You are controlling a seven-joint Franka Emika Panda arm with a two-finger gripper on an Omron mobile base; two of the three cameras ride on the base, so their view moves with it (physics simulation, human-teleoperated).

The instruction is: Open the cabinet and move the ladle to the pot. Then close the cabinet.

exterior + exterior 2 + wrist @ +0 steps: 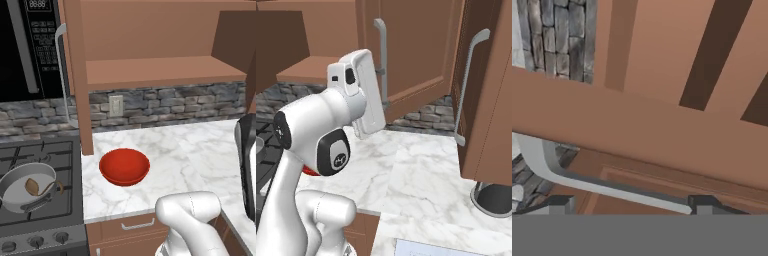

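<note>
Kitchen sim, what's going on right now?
The reddish-brown wooden wall cabinet stands open. The thin brown ladle already lies in the shallow grey metal pot on the stove, left of the red bowl. The white arm's gripper sits at a door's silver bar handle, jaws spaced along it, seemingly to close it.

Cabinet (150, 35) interior unobstructed, both doors swung wide; left door edge (80, 75) stands beside the stove, right door's silver handle (587, 182) crosses just ahead of the claw (632, 205); red bowl (124, 166) occupies the marble worktop (190, 150) below.
</note>
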